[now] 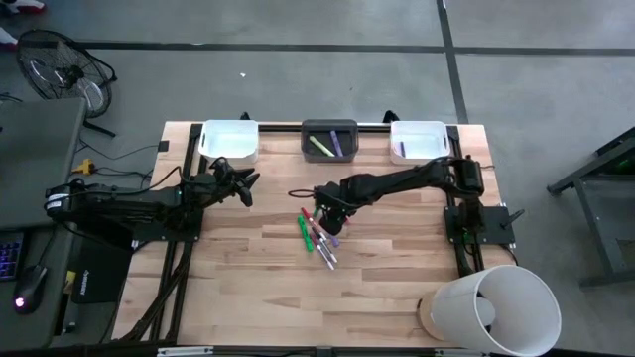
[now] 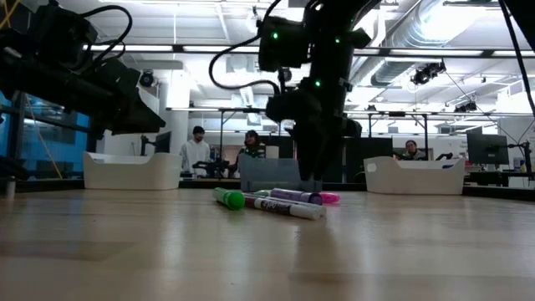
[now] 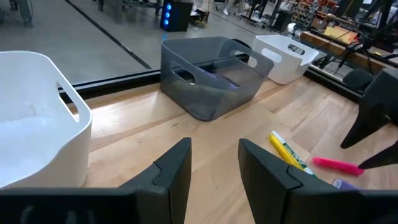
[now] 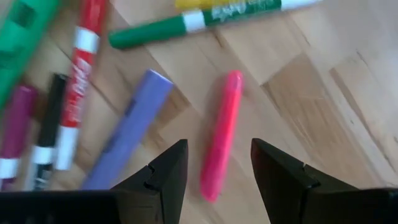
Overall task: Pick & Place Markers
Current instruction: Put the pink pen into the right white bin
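Several markers (image 1: 319,235) lie loose in a cluster on the wooden table's middle. The right wrist view shows a pink marker (image 4: 221,142), a purple one (image 4: 127,144), a red-and-white one (image 4: 78,81) and a green one (image 4: 186,23), all flat on the wood. My right gripper (image 4: 217,163) (image 1: 332,211) points steeply down just above the cluster. It is open, with one finger on each side of the pink marker's near end and touching nothing. My left gripper (image 3: 214,165) (image 1: 245,184) waits open at the table's left, pointing roughly level toward the bins.
Three bins stand along the far edge: a white one (image 1: 230,141) at left, a grey one (image 1: 329,139) holding a yellow-green and a purple marker, and a white one (image 1: 417,141) at right. A white cylinder (image 1: 493,307) lies at the near right corner. People stand beyond the table.
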